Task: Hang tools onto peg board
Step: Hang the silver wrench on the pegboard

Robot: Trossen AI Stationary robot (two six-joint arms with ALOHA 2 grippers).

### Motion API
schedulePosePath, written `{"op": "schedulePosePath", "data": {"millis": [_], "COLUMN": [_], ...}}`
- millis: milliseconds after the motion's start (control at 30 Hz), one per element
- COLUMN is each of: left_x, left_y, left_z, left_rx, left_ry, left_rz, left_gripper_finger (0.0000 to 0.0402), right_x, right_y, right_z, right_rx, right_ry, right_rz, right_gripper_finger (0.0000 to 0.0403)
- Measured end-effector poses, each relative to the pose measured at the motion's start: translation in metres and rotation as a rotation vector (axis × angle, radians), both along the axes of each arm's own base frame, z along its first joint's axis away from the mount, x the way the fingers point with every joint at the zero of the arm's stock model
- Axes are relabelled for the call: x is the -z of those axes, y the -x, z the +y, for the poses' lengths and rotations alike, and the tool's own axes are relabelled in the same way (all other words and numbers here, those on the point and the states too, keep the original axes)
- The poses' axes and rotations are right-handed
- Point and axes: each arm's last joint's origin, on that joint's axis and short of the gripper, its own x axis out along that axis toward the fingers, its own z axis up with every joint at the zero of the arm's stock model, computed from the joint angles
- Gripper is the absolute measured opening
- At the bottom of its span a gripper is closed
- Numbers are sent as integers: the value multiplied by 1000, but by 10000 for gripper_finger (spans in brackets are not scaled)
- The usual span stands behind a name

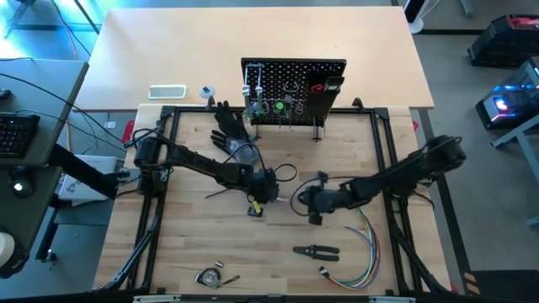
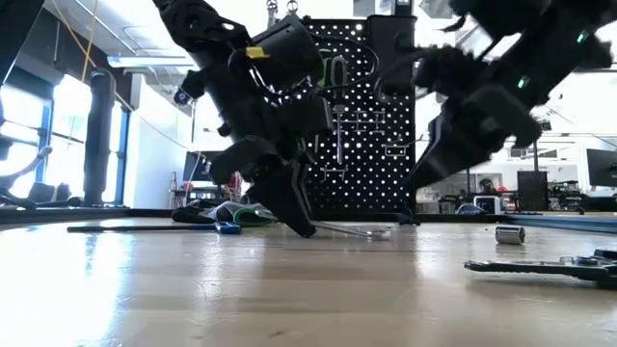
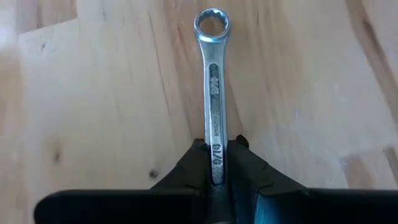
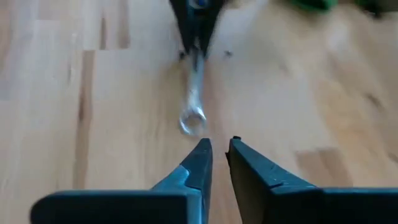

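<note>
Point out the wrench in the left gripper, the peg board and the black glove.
wrench (image 3: 212, 93), left wrist view, on the shank below the ring end.
peg board (image 1: 296, 77), high view, on the bare top of the perforated panel.
black glove (image 1: 229, 126), high view, on the palm.

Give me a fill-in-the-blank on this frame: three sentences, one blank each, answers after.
1. The left gripper is shut on a silver ____.
2. The free end of that tool is a closed ____, not an open jaw.
3. The right gripper holds ____, its fingers pointing at the wrench on the table.

Missing words: wrench; ring; nothing
</note>
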Motion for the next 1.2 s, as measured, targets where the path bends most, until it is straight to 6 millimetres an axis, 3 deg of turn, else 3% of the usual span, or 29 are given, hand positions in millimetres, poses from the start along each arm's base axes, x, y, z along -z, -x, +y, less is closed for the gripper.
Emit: {"op": "schedulePosePath", "data": {"millis": [133, 433, 600, 767, 1200], "left_x": [-16, -97, -148, -185, -213], "left_y": [2, 15, 27, 35, 34], "left_z": [2, 10, 13, 14, 1], "left_rx": [-27, -185, -275, -320, -332], "left_ry": [-73, -262, -313, -328, -455], "left_rz": [-44, -332, -563, -780, -1029], "left_gripper_finger": [28, 28, 28, 28, 28], "right_x": [-28, -81, -100, -118, -150], "right_y": [18, 43, 39, 27, 9], "right_z": [-2, -2, 0, 2, -20], "right_rx": [77, 192, 172, 117, 113], "right_ry": [-4, -26, -13, 46, 173], "right_rz": [-48, -309, -474, -656, -1032], "right_gripper_finger": [67, 87, 87, 87, 87]}}
